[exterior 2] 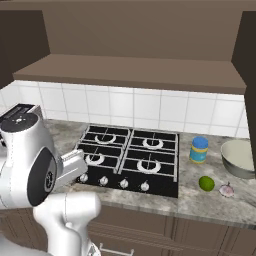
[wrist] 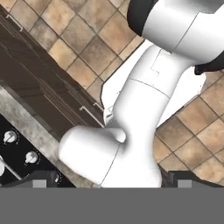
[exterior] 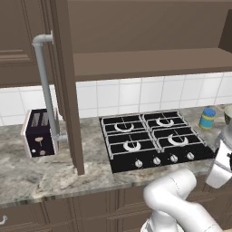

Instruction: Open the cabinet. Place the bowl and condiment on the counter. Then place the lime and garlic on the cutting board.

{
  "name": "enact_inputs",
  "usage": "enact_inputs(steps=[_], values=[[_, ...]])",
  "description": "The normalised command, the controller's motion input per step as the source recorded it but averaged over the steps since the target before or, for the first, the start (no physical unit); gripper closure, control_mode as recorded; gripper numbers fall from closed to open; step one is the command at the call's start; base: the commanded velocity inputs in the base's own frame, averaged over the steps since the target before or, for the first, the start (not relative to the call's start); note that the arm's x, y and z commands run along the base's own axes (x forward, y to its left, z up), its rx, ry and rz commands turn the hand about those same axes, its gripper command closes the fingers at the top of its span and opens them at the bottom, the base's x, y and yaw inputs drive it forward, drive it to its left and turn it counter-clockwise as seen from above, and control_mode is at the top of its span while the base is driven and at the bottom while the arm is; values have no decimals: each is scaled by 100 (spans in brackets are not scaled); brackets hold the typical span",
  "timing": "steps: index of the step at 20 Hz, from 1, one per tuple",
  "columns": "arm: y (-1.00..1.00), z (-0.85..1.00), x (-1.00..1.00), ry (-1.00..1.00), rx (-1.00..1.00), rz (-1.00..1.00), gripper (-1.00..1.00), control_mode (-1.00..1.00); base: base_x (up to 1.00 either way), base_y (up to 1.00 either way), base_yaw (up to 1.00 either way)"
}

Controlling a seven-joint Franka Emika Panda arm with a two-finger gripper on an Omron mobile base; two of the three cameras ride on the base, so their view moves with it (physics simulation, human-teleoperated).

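1. One dark brown wooden cabinet door stands open in the left base view; the blue-lidded yellow-banded condiment jar (exterior: pixel 208 118) sits on the grey marbled stone counter (exterior: pixel 36 170).
2. Right base view: the jar (exterior 2: pixel 199 149), wide grey-green ceramic bowl (exterior 2: pixel 239 158), small green lime (exterior 2: pixel 206 183) and pale garlic bulb (exterior 2: pixel 227 190) rest on the counter right of the black gas hob (exterior 2: pixel 130 160).
3. Hand view: the gripper (wrist: pixel 111 179) is spread wide, empty, over brown floor tiles (wrist: pixel 78 48).

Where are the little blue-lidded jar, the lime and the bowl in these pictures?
condiment jar (exterior 2: pixel 199 150): right base view, on its yellow-banded body, right of the stove.
lime (exterior 2: pixel 206 183): right base view, on the middle of the green fruit, on the counter.
bowl (exterior 2: pixel 239 157): right base view, on its pale inside, at the right edge.
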Motion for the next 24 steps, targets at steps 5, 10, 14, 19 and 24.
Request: enact_inputs(steps=[5, 10, 14, 19, 24], values=[[-17, -16, -90, -4, 0, 7, -100, -100, 0, 0, 0], [-13, -12, -65, -6, 0, 7, -100, -100, 0, 0, 0], [-6, -6, -30, -2, 0, 4, -100, 100, -41, -13, 3], [0, 0, 0, 0, 0, 0, -100, 100, -85, -17, 5], [0, 0, 0, 0, 0, 0, -100, 100, -83, -21, 0]])
